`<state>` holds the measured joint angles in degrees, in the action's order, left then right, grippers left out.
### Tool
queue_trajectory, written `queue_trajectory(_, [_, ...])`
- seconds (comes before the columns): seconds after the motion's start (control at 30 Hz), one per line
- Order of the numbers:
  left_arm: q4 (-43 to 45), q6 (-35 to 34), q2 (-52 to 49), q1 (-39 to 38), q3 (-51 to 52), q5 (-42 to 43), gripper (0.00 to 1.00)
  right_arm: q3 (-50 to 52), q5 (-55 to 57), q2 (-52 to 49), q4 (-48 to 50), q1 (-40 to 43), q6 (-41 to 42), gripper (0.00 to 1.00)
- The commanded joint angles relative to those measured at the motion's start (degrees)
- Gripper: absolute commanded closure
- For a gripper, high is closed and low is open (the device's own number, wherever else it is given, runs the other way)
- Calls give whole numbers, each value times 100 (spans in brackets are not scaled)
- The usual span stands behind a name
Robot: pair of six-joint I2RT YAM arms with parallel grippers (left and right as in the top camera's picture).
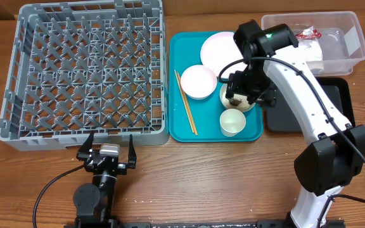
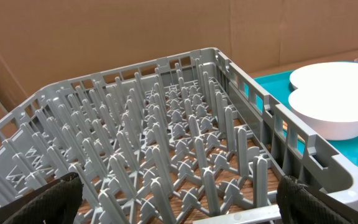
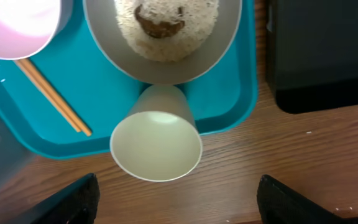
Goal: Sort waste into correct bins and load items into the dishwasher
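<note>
The grey dish rack [image 1: 87, 69] stands at the left and fills the left wrist view [image 2: 166, 124]. On the teal tray [image 1: 184, 130] lie a pink plate [image 1: 217, 45], an empty white bowl [image 1: 198, 81], wooden chopsticks [image 1: 185, 101], a small white cup [image 1: 232, 121] and a bowl of rice [image 1: 233, 101]. The right wrist view shows the rice with a brown lump [image 3: 159, 22] and the cup [image 3: 157, 146] standing upright. My right gripper [image 1: 249, 94] [image 3: 179, 205] is open and empty above the rice bowl and cup. My left gripper [image 1: 109, 151] [image 2: 179, 211] is open and empty at the rack's near wall.
A clear tub [image 1: 353, 38] at the back right holds a red wrapper [image 1: 308, 33] and a white napkin [image 1: 309, 52]. A black tray [image 1: 290, 117] [image 3: 322, 50] lies right of the teal tray. Bare wood table runs along the front.
</note>
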<state>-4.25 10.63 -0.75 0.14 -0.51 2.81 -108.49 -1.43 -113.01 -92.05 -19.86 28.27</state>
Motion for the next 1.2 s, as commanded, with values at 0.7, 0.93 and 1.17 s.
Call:
queue_trajectory(0.7, [0,-81,42,37,24,-2,0,2343,-162,645,2046,192,-273,37])
queue_trajectory(0.93, [280,-474,42,37,15,149,0,2734,-468,645,2291,192,-254,79])
queue_trajectory(1.17, [-177,-1241,-205,37,-1082,529,0,2667,-647,699,2275,192,-258,96])
